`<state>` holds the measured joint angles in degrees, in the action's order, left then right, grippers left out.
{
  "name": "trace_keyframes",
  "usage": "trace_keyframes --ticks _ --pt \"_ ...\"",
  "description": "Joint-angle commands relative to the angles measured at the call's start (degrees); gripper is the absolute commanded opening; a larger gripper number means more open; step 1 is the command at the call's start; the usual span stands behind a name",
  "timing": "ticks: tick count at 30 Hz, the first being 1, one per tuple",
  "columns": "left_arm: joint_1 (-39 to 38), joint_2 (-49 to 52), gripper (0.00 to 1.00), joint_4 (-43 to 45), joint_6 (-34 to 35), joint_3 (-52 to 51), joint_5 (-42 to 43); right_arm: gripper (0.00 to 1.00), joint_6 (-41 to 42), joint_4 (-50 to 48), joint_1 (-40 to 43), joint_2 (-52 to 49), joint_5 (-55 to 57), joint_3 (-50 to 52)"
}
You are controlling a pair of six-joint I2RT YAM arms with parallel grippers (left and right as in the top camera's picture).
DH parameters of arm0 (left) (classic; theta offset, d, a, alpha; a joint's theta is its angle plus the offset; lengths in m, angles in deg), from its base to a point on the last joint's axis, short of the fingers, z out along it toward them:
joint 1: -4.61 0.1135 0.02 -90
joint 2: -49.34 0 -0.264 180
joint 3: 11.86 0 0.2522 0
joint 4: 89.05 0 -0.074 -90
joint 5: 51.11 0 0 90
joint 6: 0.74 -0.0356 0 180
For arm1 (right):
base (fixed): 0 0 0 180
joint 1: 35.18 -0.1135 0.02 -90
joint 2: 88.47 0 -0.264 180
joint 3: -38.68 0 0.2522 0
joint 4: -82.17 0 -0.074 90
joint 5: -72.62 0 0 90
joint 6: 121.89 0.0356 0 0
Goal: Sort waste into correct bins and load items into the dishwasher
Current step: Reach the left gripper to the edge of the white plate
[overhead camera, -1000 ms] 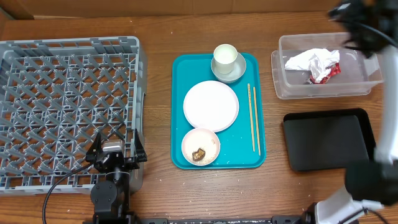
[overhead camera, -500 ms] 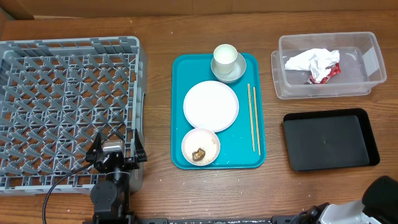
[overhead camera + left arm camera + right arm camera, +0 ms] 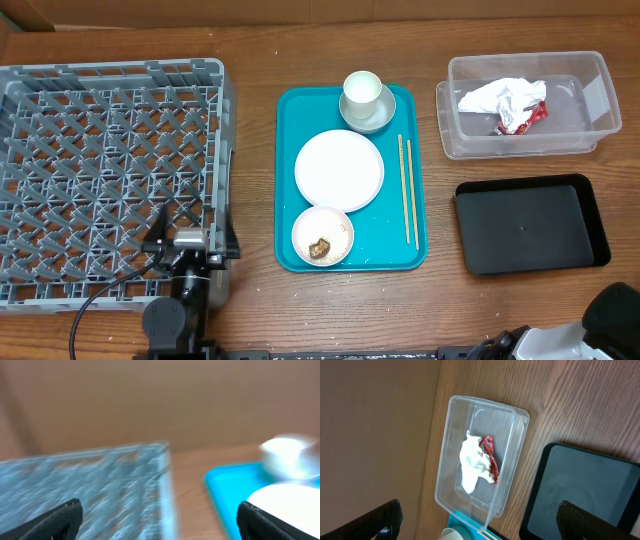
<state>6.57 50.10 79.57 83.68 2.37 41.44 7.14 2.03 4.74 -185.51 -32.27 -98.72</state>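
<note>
On the teal tray (image 3: 392,232) lie a pale round plate (image 3: 339,169), a white cup (image 3: 362,90) standing in a small bowl (image 3: 374,121), a second bowl (image 3: 304,226) holding a brown scrap (image 3: 320,248), and chopsticks (image 3: 406,190). The clear tub (image 3: 578,112) holds crumpled white paper (image 3: 492,97) and a red wrapper (image 3: 527,117); the right wrist view shows the tub (image 3: 490,415), the paper (image 3: 471,462) and the wrapper (image 3: 490,457). The black tray (image 3: 530,225) is bare. My left gripper (image 3: 188,246) is open and empty by the grey dish rack (image 3: 110,150). My right gripper (image 3: 480,520) is open and empty, high up, out of the overhead view. I see no rice grains.
The left wrist view is motion-blurred; it shows the rack (image 3: 100,480), the teal tray's edge (image 3: 222,487) and the plate (image 3: 280,497). The right arm's base (image 3: 612,308) is at the front right corner. A brown wall runs behind the table.
My right arm has drawn back from over the clear tub and left the top right of the overhead view. My left gripper has shifted slightly.
</note>
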Motion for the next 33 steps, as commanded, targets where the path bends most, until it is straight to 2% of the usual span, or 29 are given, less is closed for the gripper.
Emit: trace_keyframes --ticks 1,2,3,5,8,10,13,16,20,24,28,31,33 --pt "-0.11 -0.39 1.00 8.61 10.54 -0.17 26.10 1.00 0.39 -0.26 -0.09 0.04 -0.63 -0.20" --pt "-0.11 -0.39 1.00 11.96 10.54 -0.17 29.18 1.00 0.39 -0.26 -0.09 0.04 -0.63 -0.20" --pt "-0.11 -0.39 1.00 18.91 10.60 -0.17 32.17 1.00 0.39 -0.26 -0.09 0.04 -0.63 -0.20" --pt "-0.11 -0.39 1.00 26.36 13.00 0.31 33.24 1.00 0.39 -0.26 -0.09 0.04 -0.63 -0.20" --pt "-0.11 -0.28 1.00 25.44 16.70 3.87 33.07 1.00 0.39 -0.26 -0.09 0.04 -0.63 -0.20" --pt "-0.11 0.79 1.00 20.04 16.92 7.87 33.05 1.00 0.39 -0.26 -0.09 0.04 -0.63 -0.20" --pt "-0.11 6.14 1.00 10.27 13.46 16.33 33.09 1.00 0.39 -0.26 -0.09 0.04 -0.63 -0.20" --pt "-0.11 18.08 1.00 -2.19 7.45 29.33 33.07 1.00 0.39 -0.26 -0.09 0.04 -0.63 -0.20" --pt "-0.15 36.89 1.00 -27.76 -0.04 50.49 33.16 1.00 0.39 -0.26 -0.09 0.04 -0.63 -0.20" --pt "-0.15 54.25 1.00 -47.91 0.31 68.94 35.17 1.00 0.39 -0.26 -0.09 0.04 -0.63 -0.20" --pt "-0.15 65.37 1.00 -55.71 8.35 76.24 40.61 1.00 0.39 -0.26 -0.09 0.04 -0.63 -0.20" --pt "-0.44 71.47 1.00 -54.55 9.44 76.39 48.74 1.00 0.39 -0.26 -0.09 0.04 -0.63 -0.20" --pt "-1.73 75.03 1.00 -54.47 10.29 76.98 50.07 1.00 0.39 -0.26 -0.09 0.04 -0.63 -0.20"
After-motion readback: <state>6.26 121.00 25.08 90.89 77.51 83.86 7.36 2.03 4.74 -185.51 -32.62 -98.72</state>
